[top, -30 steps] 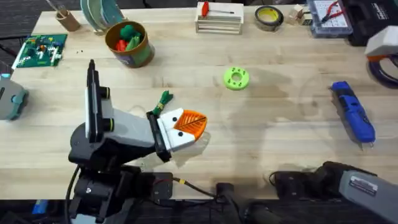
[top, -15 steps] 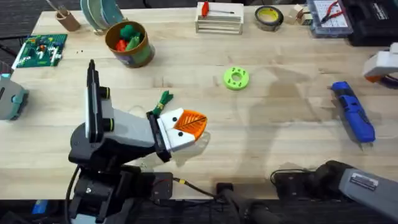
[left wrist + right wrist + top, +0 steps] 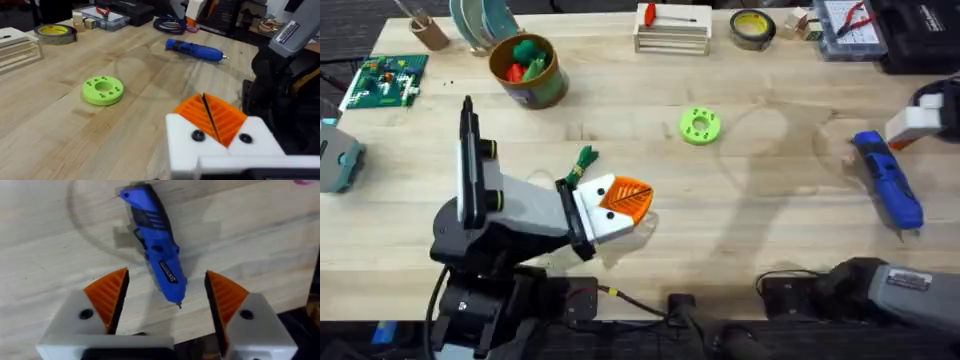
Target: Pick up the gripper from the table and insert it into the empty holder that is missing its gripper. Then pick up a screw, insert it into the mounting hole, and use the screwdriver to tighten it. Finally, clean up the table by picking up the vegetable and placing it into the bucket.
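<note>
At the nine-o'clock side of the pale wooden table (image 3: 740, 210), the left gripper (image 3: 628, 203) lies low over the boards, its white finger blocks carrying orange ribbed pads (image 3: 212, 116) pressed face to face with nothing between them. Just off its eleven-o'clock corner lies the small dark-green leafy toy vegetable (image 3: 583, 160) with its thin stem, on the bare wood. Farther toward eleven o'clock stands the round olive-gold tin bucket (image 3: 528, 70) with an orange inner wall, green and red pieces showing inside it. Near the table's centre, toward one to two o'clock from the left gripper, rests a bright green round disc (image 3: 699, 127) pierced with holes. At the three-o'clock edge lies the blue pen-shaped electric screwdriver (image 3: 888, 182), flat on the wood, its thin metal tip pointing toward five o'clock. The right gripper (image 3: 165, 297) hangs above it with its fingers spread wide, an orange pad (image 3: 111, 297) on either side of the tool's tip end, gripping nothing. At twelve o'clock along the far edge sit a white slatted rack (image 3: 672, 32) with a small red-handled tool on top and a yellow tape roll (image 3: 753, 27).
</note>
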You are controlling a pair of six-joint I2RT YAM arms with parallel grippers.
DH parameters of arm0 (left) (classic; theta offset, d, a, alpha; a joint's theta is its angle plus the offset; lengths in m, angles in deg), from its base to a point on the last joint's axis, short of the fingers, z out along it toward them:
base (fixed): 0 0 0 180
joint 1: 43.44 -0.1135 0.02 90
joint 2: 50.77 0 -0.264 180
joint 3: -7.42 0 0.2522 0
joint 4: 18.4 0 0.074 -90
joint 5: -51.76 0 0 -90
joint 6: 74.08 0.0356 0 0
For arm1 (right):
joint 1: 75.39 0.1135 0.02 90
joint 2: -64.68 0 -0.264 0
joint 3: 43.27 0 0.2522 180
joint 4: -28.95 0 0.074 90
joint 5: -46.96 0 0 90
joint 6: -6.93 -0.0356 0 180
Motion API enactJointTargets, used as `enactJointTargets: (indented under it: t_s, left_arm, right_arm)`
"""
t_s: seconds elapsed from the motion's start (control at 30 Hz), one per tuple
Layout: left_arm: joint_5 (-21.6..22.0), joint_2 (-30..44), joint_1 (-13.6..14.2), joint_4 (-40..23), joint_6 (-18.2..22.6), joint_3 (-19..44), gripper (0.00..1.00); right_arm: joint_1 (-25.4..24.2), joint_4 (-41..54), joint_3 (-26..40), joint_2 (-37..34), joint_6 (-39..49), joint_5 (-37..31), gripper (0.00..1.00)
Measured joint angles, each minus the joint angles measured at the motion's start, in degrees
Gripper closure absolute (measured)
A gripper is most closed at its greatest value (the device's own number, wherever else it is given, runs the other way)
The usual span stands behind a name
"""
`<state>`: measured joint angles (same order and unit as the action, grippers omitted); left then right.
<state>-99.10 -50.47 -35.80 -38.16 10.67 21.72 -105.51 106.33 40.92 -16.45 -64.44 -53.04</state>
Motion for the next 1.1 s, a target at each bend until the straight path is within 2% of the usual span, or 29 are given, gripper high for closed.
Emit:
enactJointTargets:
  t_s: [0.37, 0.63, 1.1]
  left_arm:
    - [0.0, 0.0, 0.0, 0.0, 0.0, 0.0, 0.983]
    - [0.0, 0.0, 0.0, 0.0, 0.0, 0.0, 0.983]
    - [0.0, 0.0, 0.0, 0.0, 0.0, 0.0, 0.983]
  right_arm:
    - [-0.9, -4.8, -0.2, -13.8, 11.5, 3.0, 0.104]
    - [-0.9, -8.6, -0.2, -18.3, 15.3, 4.3, 0.101]
    - [-0.9, -9.0, -0.3, -22.7, 17.5, 5.6, 0.1]
